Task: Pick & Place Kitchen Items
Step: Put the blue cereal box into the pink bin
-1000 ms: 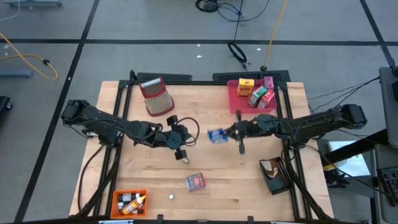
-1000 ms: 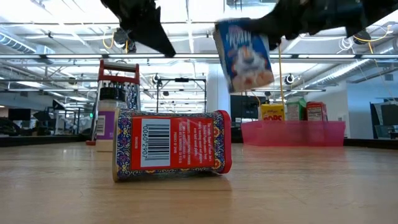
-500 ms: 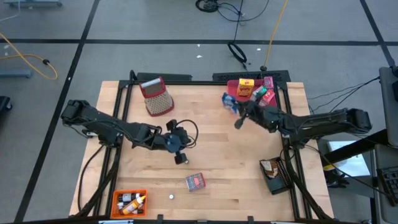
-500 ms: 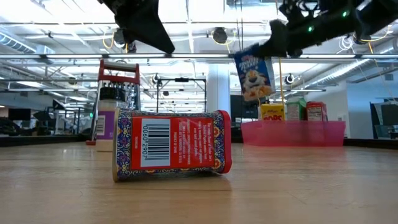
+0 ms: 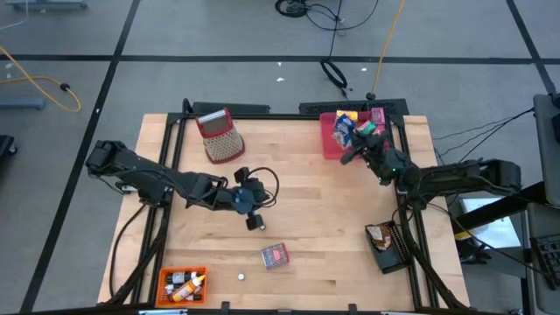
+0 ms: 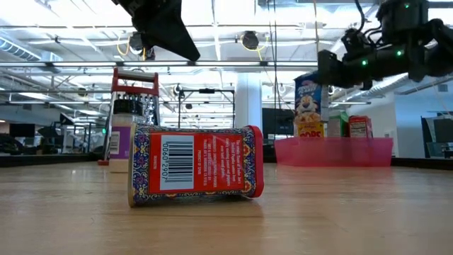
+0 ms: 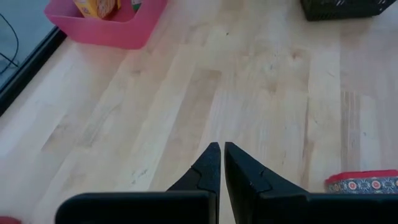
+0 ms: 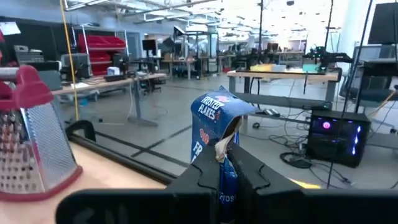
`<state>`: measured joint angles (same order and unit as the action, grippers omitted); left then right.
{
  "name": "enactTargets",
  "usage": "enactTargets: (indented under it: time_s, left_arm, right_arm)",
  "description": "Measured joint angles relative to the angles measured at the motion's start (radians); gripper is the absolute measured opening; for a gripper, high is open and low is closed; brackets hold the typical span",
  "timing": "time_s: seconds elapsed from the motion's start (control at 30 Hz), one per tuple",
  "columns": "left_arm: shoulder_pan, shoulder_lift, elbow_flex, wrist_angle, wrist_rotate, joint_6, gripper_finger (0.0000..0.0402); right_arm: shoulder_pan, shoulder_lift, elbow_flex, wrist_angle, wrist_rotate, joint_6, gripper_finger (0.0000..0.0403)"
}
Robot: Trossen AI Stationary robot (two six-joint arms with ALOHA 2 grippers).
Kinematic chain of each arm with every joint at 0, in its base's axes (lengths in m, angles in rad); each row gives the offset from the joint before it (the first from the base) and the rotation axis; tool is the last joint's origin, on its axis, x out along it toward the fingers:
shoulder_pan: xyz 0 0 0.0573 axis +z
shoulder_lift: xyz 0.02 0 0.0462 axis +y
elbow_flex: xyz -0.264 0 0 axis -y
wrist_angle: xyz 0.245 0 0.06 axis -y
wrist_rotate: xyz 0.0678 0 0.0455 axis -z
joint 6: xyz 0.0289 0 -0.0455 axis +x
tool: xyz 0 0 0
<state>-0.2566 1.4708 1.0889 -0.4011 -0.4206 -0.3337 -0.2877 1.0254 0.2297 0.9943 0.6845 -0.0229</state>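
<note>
Above the flat pink tray (image 5: 328,144) at the table's far right corner, your right gripper (image 5: 352,147) is clamped on the small blue Frosted Flakes cereal packet (image 5: 344,129), held upright just over the yellow cereal box (image 6: 308,128) and the green and red packets (image 5: 372,133) already inside. Off to its left stands the red-topped mesh grater (image 5: 220,135). Your left gripper (image 5: 254,219) hangs over mid-table, fingers pressed together on nothing, with the red patterned box (image 5: 275,255) lying on its side just in front of it.
</note>
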Motion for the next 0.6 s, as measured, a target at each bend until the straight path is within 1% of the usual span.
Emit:
enactTargets:
  time_s: [0.17,0.3,0.5,0.53,0.6]
  left_arm:
    - [0.000,0.000,0.000,0.024,-0.008,0.019,0.0021]
    - [0.000,0.000,0.000,0.041,-0.008,0.020,0.0021]
    - [0.000,0.000,0.000,0.039,-0.008,0.018,0.0021]
    - [0.000,0.000,0.000,0.039,-0.008,0.018,0.0021]
    - [0.001,0.000,0.000,0.039,-0.008,0.018,0.0021]
  right_arm:
    - [-0.043,0.071,-0.019,0.061,-0.006,0.024,0.0002]
    - [-0.081,0.143,-0.019,0.125,-0.008,0.001,0.0004]
    - [-0.114,0.235,-0.018,0.188,-0.009,0.038,0.0002]
    - [-0.118,0.251,-0.018,0.208,-0.012,0.038,0.0002]
    - [-0.125,0.281,-0.018,0.235,-0.052,0.038,0.0005]
